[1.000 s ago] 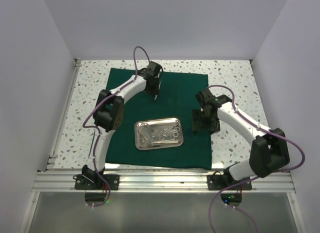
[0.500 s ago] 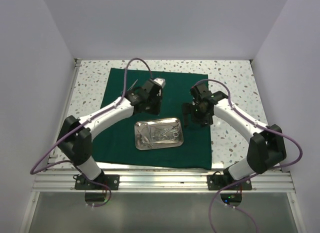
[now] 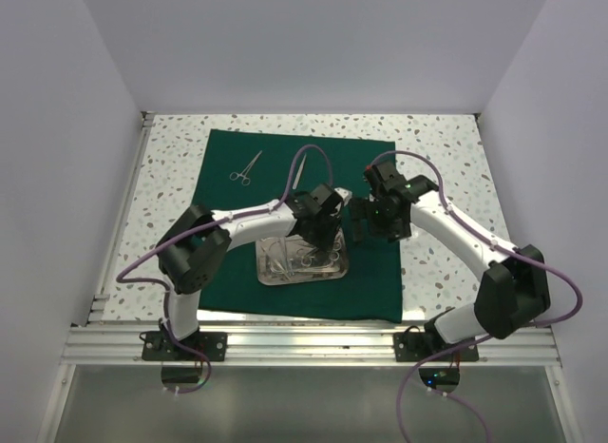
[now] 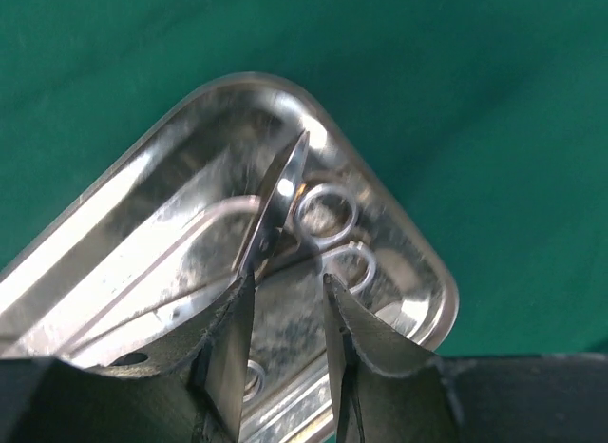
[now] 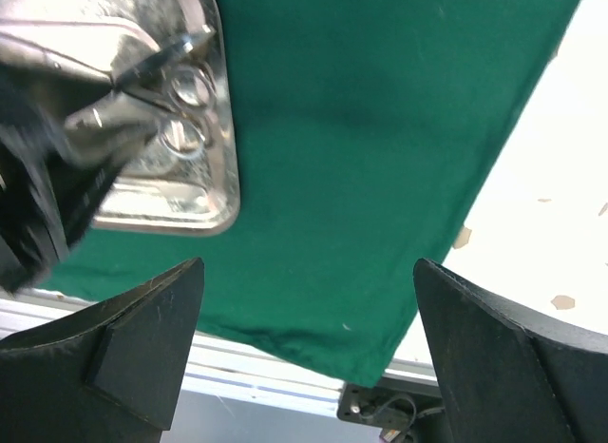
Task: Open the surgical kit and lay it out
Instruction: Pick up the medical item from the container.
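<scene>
The dark green cloth [image 3: 372, 272] lies spread flat on the table. The steel tray [image 3: 262, 264] sits on its near middle and holds several slim silver instruments. Silver forceps [image 3: 245, 167] lie on the cloth at the far left. My left gripper [image 3: 319, 238] hangs over the tray's right end. In the left wrist view my left gripper [image 4: 285, 279] is slightly open with nothing between its fingers. A slim blade [image 4: 275, 201] leans by the left fingertip, next to scissor rings [image 4: 326, 215]. My right gripper [image 3: 365, 224] is wide open and empty over the cloth [image 5: 361, 129], right of the tray [image 5: 217, 182].
Speckled table [image 3: 166, 205] shows around the cloth. White walls close in the left, far and right sides. A metal rail [image 3: 304, 340] runs along the near edge. The cloth's near right corner [image 5: 380, 367] reaches that rail.
My left gripper has swung from the far cloth down to the tray, leaving the forceps lying at the far left. My right gripper has shifted slightly toward the tray.
</scene>
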`<state>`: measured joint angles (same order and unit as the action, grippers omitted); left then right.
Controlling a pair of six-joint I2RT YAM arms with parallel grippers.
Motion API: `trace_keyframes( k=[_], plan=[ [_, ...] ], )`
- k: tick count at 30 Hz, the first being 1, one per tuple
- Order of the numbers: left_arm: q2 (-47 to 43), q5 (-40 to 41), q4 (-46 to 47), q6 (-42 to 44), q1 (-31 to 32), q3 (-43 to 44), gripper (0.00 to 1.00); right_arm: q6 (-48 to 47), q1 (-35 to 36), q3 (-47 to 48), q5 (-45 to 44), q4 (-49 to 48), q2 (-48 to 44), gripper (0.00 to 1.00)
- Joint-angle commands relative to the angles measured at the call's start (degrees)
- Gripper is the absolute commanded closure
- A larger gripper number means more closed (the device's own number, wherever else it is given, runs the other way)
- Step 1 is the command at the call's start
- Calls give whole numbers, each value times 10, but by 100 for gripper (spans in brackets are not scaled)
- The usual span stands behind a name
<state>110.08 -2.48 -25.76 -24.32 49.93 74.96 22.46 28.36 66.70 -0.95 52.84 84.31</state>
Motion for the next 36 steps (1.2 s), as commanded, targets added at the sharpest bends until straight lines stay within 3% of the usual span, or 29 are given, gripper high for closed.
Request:
trace_keyframes(
  k=[1, 23, 26, 30, 36],
  plan=[
    [20, 1, 37, 16, 1, 33, 62, -7, -5, -24, -14, 21, -46, 4],
    [66, 50, 28, 53, 2, 39, 64, 0, -5, -25, -19, 34, -57, 4],
    [78, 54, 33, 51, 2, 34, 69, 0, -5, -26, -19, 35, -58, 4],
    [94, 46, 34, 49, 0, 29, 84, -1, -5, -24, -19, 35, -59, 5],
    [103, 27, 43, 45, -13, 9, 94, 0, -6, -23, -15, 31, -59, 5]
  ],
)
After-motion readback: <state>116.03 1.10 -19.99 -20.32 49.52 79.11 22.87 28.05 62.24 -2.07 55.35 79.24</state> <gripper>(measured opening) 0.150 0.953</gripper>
